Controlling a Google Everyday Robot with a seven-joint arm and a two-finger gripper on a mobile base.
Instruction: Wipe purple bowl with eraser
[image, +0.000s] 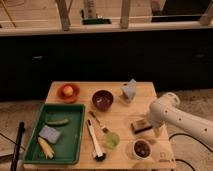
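Observation:
The purple bowl (102, 99) stands upright at the middle of the wooden table (82, 89), dark and glossy. The eraser (140, 125), a small tan-topped block on a dark base, lies flat on the table to the right of and nearer than the bowl. My white arm (170, 112) comes in from the right and bends down over the table's right side. The gripper (155, 130) is at its lower end, just right of the eraser and close to the table top. The arm hides most of the gripper.
An orange bowl with a yellow fruit (67, 92) sits at the back left. A blue-grey object (129, 90) stands right of the purple bowl. A green tray (75, 147) holds a sponge (49, 133) and vegetables. A long brush (95, 142), a green item (112, 140) and a white cup (142, 148) lie at the front.

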